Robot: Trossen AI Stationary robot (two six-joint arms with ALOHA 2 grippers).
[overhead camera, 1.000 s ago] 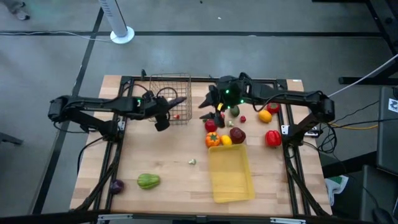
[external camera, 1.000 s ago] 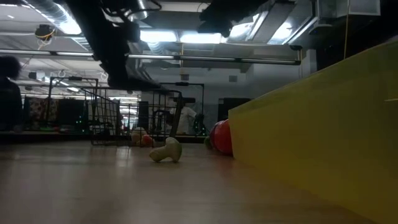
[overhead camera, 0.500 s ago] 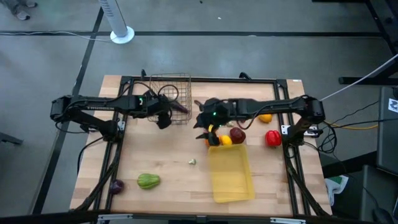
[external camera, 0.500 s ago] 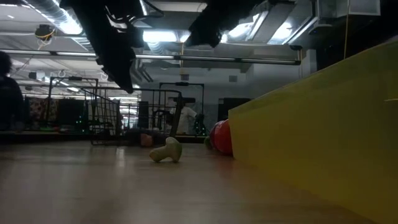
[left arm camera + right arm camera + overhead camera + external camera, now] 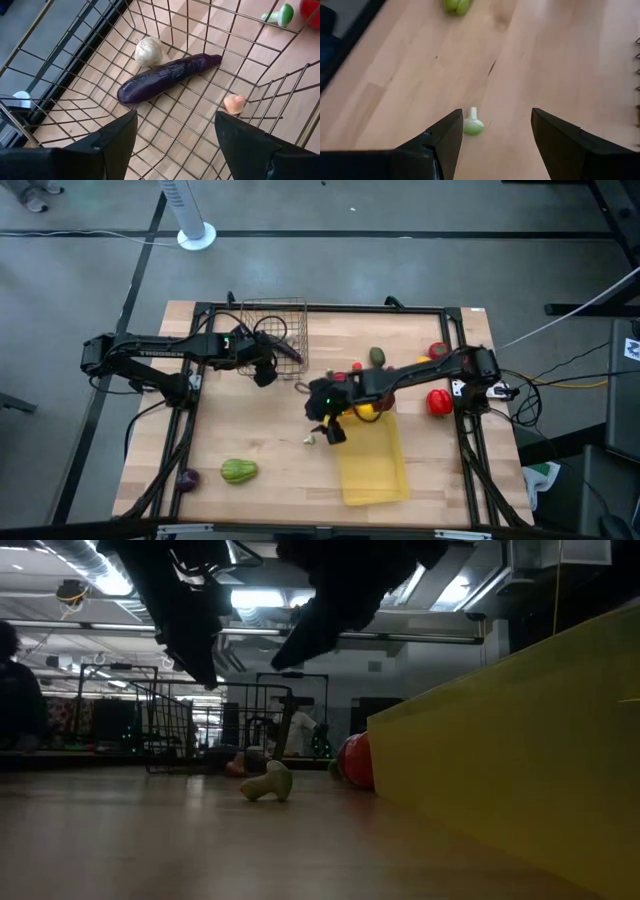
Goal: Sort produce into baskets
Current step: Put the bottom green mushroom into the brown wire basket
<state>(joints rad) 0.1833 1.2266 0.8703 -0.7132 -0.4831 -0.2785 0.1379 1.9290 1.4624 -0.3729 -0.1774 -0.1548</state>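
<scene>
Right gripper (image 5: 330, 427), fingers apart and empty, hovers over a small pale mushroom (image 5: 472, 124) at the yellow tray's (image 5: 372, 470) ten o'clock. Left gripper (image 5: 268, 367), open, empty, hangs over the wire basket (image 5: 165, 115) holding an eggplant (image 5: 167, 78).

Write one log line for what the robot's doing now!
left gripper: open over eggplant in wire basket | right gripper: open, above mushroom

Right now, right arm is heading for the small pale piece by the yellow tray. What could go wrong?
1. The whitish piece is small and rounded; the open right gripper may knock it away.
2. It lies near the yellow tray; a finger could clip the tray's wall.
3. The left gripper hangs open over the wire basket above the eggplant; lowering it could snag the mesh.
</scene>
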